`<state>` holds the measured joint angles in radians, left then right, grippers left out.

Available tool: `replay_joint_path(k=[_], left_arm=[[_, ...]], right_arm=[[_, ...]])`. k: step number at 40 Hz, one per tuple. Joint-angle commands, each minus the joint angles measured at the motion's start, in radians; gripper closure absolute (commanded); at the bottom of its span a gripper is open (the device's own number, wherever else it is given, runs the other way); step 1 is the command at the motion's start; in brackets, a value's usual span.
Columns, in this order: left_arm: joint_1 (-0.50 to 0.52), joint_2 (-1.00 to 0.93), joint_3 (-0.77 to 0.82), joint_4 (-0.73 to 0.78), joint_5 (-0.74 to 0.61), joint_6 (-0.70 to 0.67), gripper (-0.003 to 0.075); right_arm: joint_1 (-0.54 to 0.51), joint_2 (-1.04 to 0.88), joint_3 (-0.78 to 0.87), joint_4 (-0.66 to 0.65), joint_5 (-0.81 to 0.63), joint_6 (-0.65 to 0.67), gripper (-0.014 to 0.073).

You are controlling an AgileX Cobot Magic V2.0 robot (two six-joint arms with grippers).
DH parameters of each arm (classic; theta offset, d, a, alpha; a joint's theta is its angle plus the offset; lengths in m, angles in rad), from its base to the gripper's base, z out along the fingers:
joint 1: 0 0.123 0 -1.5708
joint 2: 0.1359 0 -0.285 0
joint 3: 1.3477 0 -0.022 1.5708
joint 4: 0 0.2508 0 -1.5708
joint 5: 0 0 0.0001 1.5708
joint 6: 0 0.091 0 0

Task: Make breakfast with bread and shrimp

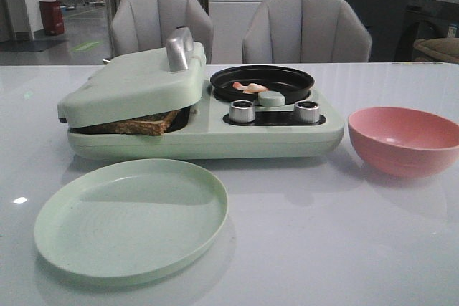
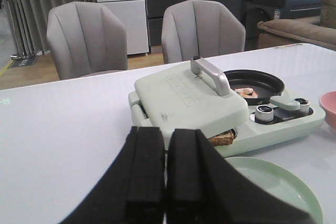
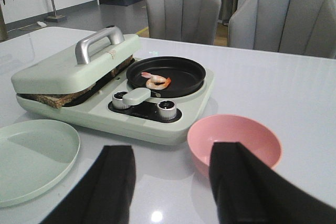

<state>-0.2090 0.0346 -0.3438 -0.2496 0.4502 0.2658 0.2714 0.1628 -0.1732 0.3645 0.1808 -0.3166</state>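
The bread (image 1: 143, 124) lies inside the pale green sandwich press, under its lowered lid (image 1: 136, 84); only a brown crust edge shows, also in the left wrist view (image 2: 221, 138) and the right wrist view (image 3: 55, 99). The shrimp (image 1: 249, 88) lies in the small black pan (image 1: 262, 82) on the same appliance, and shows in the right wrist view (image 3: 157, 81). My left gripper (image 2: 166, 174) is shut and empty, well back from the press. My right gripper (image 3: 172, 182) is open and empty, above the table before the pink bowl (image 3: 234, 142). Neither gripper shows in the front view.
An empty pale green plate (image 1: 131, 218) lies in front of the appliance. The empty pink bowl (image 1: 405, 140) stands to its right. Two silver knobs (image 1: 242, 111) and the pan handle (image 1: 271, 98) face front. Two grey chairs (image 1: 306, 30) stand behind the table.
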Motion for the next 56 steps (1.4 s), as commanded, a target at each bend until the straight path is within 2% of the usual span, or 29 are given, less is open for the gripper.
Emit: replay_joint_path(k=[1, 9, 11, 33, 38, 45, 50, 56], left_arm=[[-0.004, 0.013, -0.024, -0.017, -0.076, -0.011, 0.0607], [-0.004, 0.013, -0.024, -0.017, -0.076, -0.011, 0.0607], [-0.004, 0.013, -0.024, -0.017, -0.076, -0.011, 0.0607], [-0.004, 0.013, -0.022, -0.017, -0.076, -0.011, 0.0607], [-0.004, 0.013, -0.001, 0.041, -0.088, -0.012, 0.0607], [0.016, 0.013, 0.093, 0.133, -0.206, -0.040, 0.0607], [0.066, -0.006, 0.194, 0.250, -0.344, -0.178, 0.0607], [0.127, -0.051, 0.302, 0.250, -0.464, -0.202, 0.0607]], right_arm=[[0.002, 0.006, -0.026, 0.004, -0.095, -0.013, 0.0196], [0.002, 0.006, -0.026, 0.004, -0.102, -0.013, 0.0465], [0.002, 0.006, -0.026, 0.004, -0.101, -0.013, 0.0446], [0.002, 0.006, -0.026, 0.004, -0.101, -0.013, 0.0450], [0.002, 0.006, -0.026, 0.004, -0.101, -0.013, 0.0450], [0.002, 0.006, -0.026, 0.004, -0.101, -0.013, 0.0450], [0.002, 0.006, -0.026, 0.004, -0.101, -0.013, 0.0450], [0.002, 0.006, -0.026, 0.004, -0.101, -0.013, 0.0450]])
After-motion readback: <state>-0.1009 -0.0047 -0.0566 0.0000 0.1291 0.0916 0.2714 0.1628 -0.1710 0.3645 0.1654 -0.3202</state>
